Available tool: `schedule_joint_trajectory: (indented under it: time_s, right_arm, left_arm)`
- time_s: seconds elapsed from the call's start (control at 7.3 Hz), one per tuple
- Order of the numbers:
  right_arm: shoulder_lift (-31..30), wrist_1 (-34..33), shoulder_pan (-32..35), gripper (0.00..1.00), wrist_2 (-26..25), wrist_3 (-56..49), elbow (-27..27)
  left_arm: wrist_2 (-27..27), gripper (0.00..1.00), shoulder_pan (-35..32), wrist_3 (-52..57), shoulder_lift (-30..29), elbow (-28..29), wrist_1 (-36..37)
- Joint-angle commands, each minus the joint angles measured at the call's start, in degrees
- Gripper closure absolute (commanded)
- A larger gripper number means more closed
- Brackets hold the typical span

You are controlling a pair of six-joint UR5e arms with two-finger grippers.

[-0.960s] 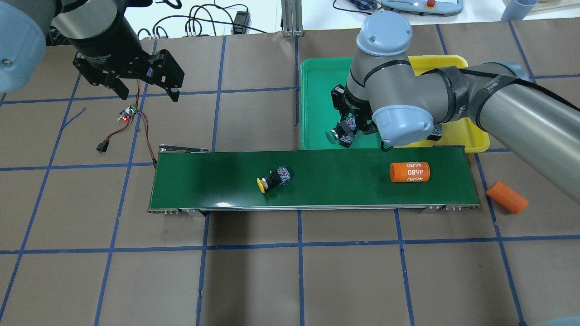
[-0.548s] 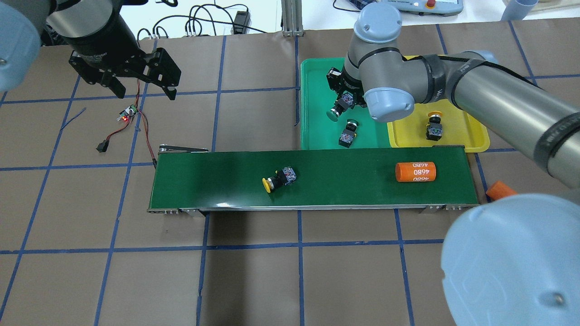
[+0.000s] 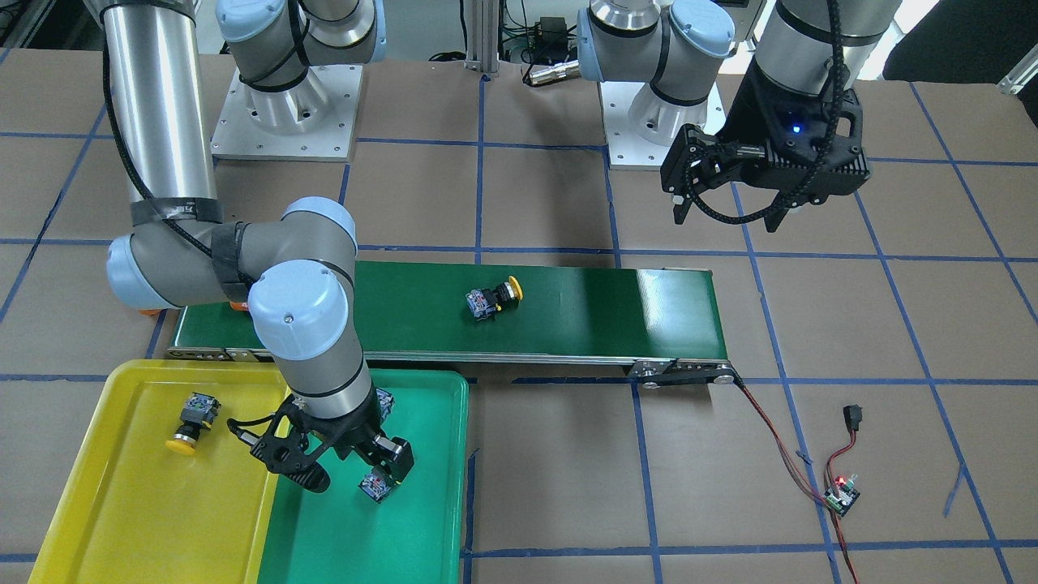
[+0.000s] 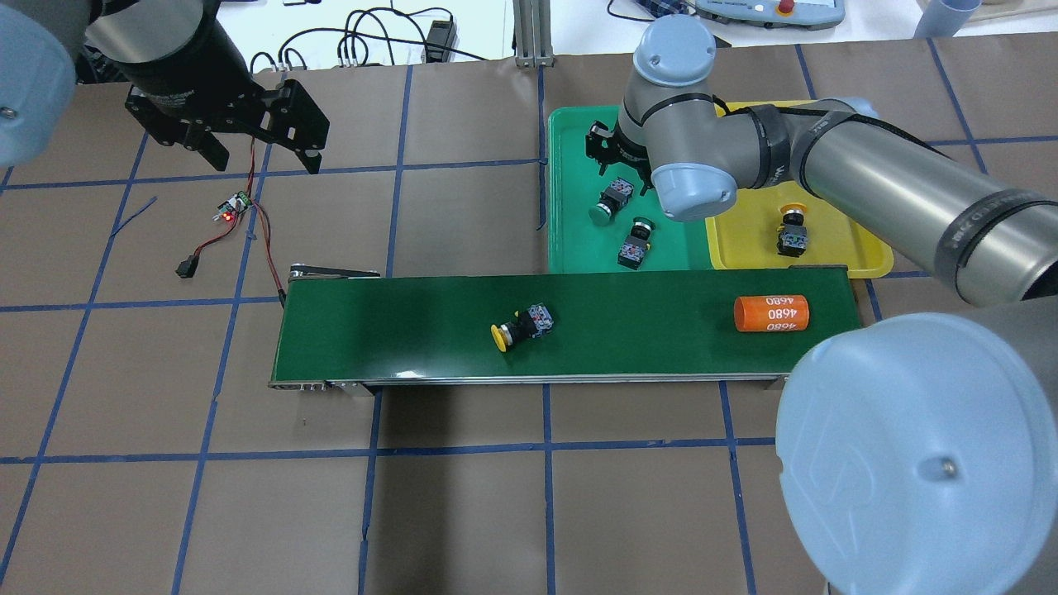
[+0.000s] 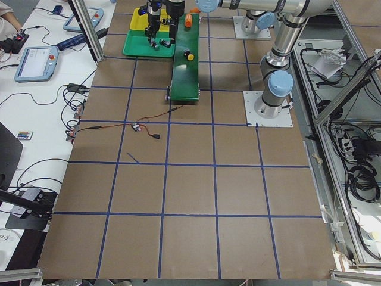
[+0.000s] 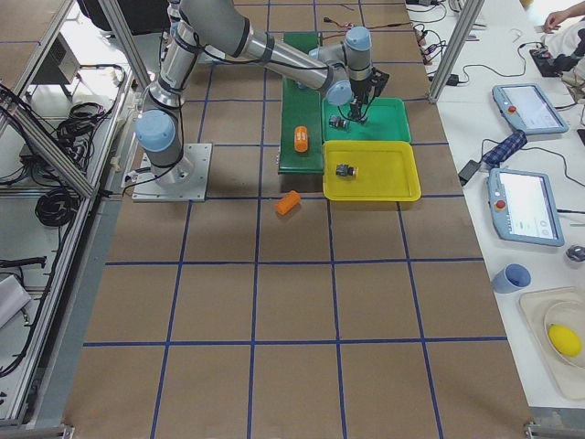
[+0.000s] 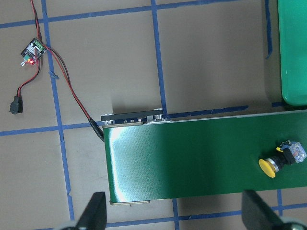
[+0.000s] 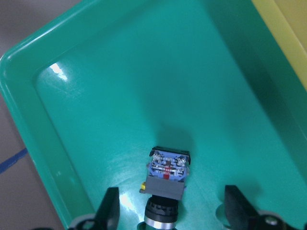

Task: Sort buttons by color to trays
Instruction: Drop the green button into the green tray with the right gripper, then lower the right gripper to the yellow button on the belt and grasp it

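My right gripper (image 4: 610,154) is open above the green tray (image 4: 569,173). A green button (image 4: 607,203) lies on its side in the tray just below it; in the right wrist view this button (image 8: 167,172) lies between the spread fingers (image 8: 110,211). A second green button (image 4: 636,245) lies near the tray's front edge. One yellow button (image 4: 789,234) lies in the yellow tray (image 4: 839,244). Another yellow button (image 4: 521,324) lies on the conveyor belt (image 4: 397,330). My left gripper (image 4: 248,153) is open and empty, high over the table left of the belt.
An orange cylinder marked 4680 (image 4: 770,314) lies on the belt's right part. Another orange cylinder (image 6: 289,202) lies on the table beside the belt. A small circuit board with red and black wires (image 4: 234,208) lies left of the belt. My right arm's elbow (image 4: 909,463) blocks the overhead view's lower right.
My right gripper carried the green button deeper into the green tray, let it go and drew back from it. The yellow button and the orange cylinder on the belt shifted right. The left gripper barely moved.
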Motion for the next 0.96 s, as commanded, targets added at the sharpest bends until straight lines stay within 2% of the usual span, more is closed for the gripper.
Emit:
schedule_joint_trajectory:
  time_s: [0.0, 0.14, 0.55, 0.82]
  right_arm:
    - [-8.44, 10.62, -0.01, 0.0, -0.17, 1.75, 2.84]
    - [-13.01, 13.38, -0.01, 0.0, -0.08, 9.33, 5.91]
    - [-23.14, 15.51, 0.16, 0.0, 0.09, 19.2, 15.84]
    - [-22.02, 14.56, 2.61, 0.0, 1.06, 25.92, 17.27]
  left_arm:
    - [0.02, 0.0, -0.05, 0.02, 0.07, -0.14, 0.2]
    - [0.02, 0.0, -0.14, 0.02, -0.01, -0.05, 0.2]
    - [0.02, 0.0, -0.05, 0.02, -0.01, 0.04, 0.2]
    - [0.02, 0.0, -0.14, 0.02, -0.01, 0.04, 0.28]
